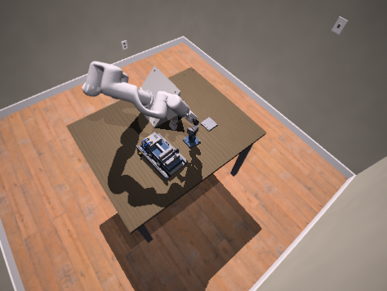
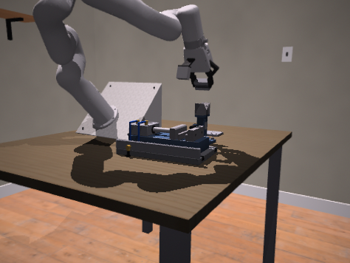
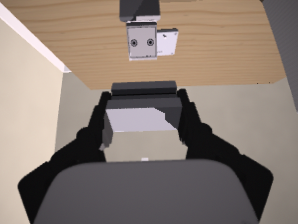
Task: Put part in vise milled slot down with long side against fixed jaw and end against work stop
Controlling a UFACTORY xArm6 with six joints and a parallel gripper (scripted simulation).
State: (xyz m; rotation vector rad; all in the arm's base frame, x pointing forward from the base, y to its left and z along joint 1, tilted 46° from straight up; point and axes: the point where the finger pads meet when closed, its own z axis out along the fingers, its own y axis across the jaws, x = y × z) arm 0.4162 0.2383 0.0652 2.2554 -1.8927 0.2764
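holding the part (image 3: 142,120) firmly between the fingers, my gripper (image 2: 201,82) hangs high above the v-block (image 2: 202,109), tilted. i think i keep it there because the slot must go down, so laying the part in the v-block permits a new grasp before the vise (image 2: 167,142).

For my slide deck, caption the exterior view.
Gripper holds the part high above V-block and open vise.
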